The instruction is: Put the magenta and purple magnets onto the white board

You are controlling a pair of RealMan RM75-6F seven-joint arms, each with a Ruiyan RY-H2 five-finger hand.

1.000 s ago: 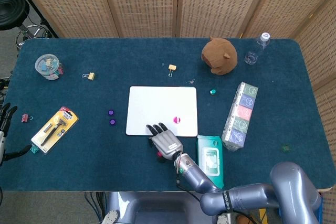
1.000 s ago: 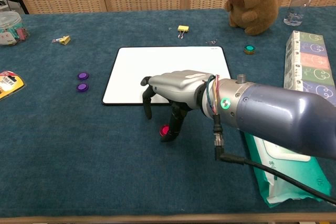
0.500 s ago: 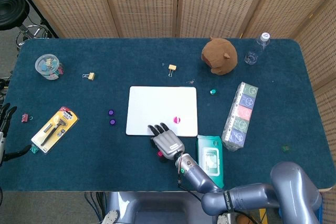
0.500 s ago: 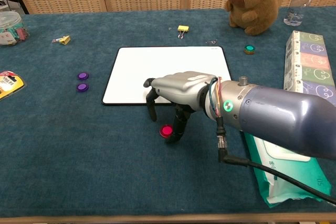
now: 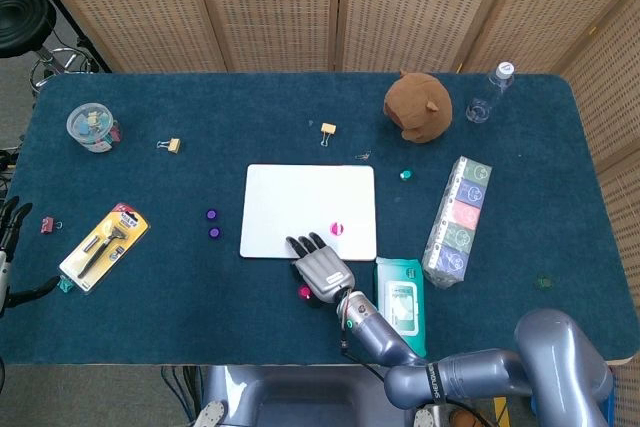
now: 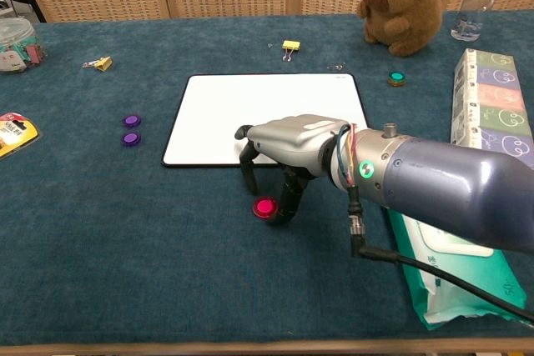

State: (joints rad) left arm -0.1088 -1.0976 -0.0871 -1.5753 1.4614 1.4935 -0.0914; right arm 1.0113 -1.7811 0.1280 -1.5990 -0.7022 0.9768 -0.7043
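The right robot hand (image 6: 288, 147) is hovering low over the bench (image 6: 125, 256), palm down, its fingers (image 6: 248, 174) curled toward the cloth but grasping nothing. A magenta magnet (image 6: 264, 208) is lying on the bench just beside the thumb, apparently touching it or nearly so, and below the near edge of the white board (image 6: 217, 114). Across the last second the robot hand has been shifting slightly to its own right, and the magnet, earlier half hidden beneath the fingers, is now lying fully exposed on the cloth. This suggests that a pinch has slipped or has not yet closed; the magnet is not being lifted, so this part of the task is probably still to be done.

In the head view a second magenta magnet (image 5: 337, 229) is already sitting on the white board (image 5: 300, 197), just ahead of the fingers of the right robot hand (image 5: 322, 267). Two purple magnets (image 6: 131, 129) are resting on the bench well to the left of the robot hand, beyond the board's left edge, untouched.

The left robot hand (image 5: 10, 222) is showing only at the far left edge of the head view; its fingers seem spread and empty, though little of it is visible.
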